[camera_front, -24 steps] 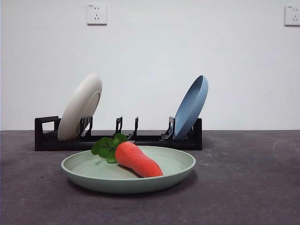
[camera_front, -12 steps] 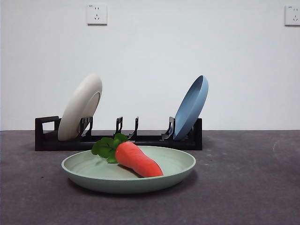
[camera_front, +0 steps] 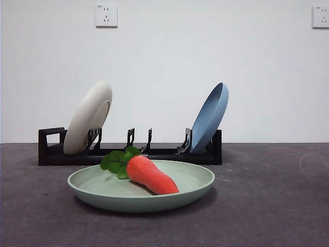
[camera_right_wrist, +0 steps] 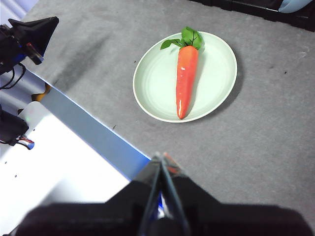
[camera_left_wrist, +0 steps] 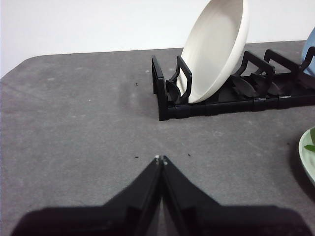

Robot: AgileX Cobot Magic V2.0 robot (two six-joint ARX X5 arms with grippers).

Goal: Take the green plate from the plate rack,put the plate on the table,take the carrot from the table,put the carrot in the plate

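Note:
The green plate [camera_front: 139, 189] lies flat on the table [camera_front: 267, 206] in front of the plate rack [camera_front: 128, 153]. The carrot [camera_front: 150, 175] lies in the plate, leaves toward the rack. In the right wrist view the plate [camera_right_wrist: 157, 83] and the carrot [camera_right_wrist: 186, 78] show from above. My right gripper [camera_right_wrist: 161, 157] is shut and empty, high above the table's near edge, apart from the plate. My left gripper [camera_left_wrist: 161, 159] is shut and empty, low over bare table off the rack's handle end [camera_left_wrist: 170, 88]. A sliver of the green plate [camera_left_wrist: 307, 155] shows there.
A cream-white plate [camera_front: 88, 117] leans in the rack near its handle end and a blue plate [camera_front: 209, 117] leans at the other end. The middle slots hold nothing. In the right wrist view the table's edge and a white base [camera_right_wrist: 59, 167] show, with the other arm's black jaw [camera_right_wrist: 30, 32].

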